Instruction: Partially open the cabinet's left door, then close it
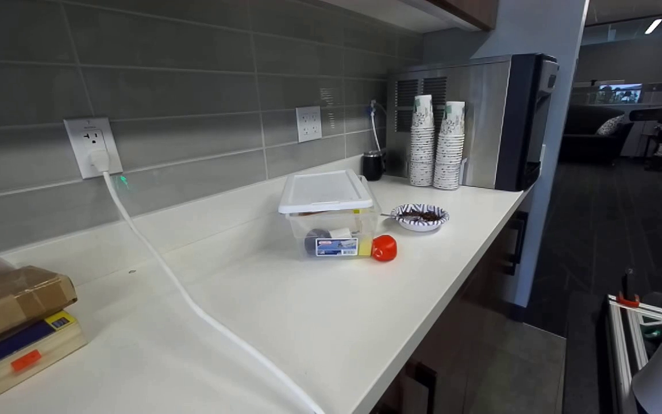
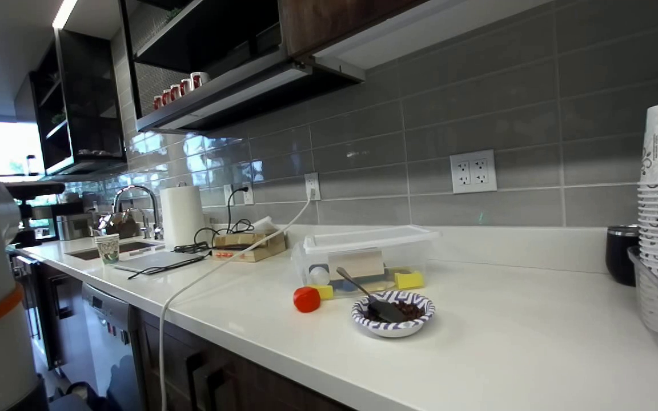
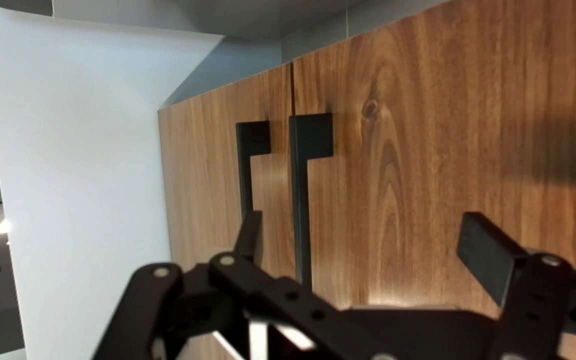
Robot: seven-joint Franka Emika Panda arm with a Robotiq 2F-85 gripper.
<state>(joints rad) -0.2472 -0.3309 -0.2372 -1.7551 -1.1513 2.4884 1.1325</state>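
The cabinet shows in the wrist view as two brown wood doors with a thin dark gap between them; both look shut. That view appears upside down, with wall tile at its top. The door on the picture's right [image 3: 418, 150] has a black bar handle [image 3: 300, 200]; the door on the picture's left [image 3: 198, 175] has another [image 3: 244, 170]. My gripper [image 3: 368, 240] is open and empty, facing the doors. The nearer handle lies between its fingers in the picture; contact cannot be told. The cabinet's bottom edge also shows in both exterior views [image 1: 474, 12] [image 2: 346, 23]. The gripper is outside them.
A pale wall [image 3: 83, 125] stands beside the doors. Below the cabinet, the counter [image 1: 308, 322] bears a lidded clear bin [image 1: 331, 230], a red cup [image 1: 384, 248], a patterned bowl [image 2: 393, 328], paper cup stacks [image 1: 449, 149] and a steel machine [image 1: 486, 121]. A white cable [image 1: 193, 305] crosses it.
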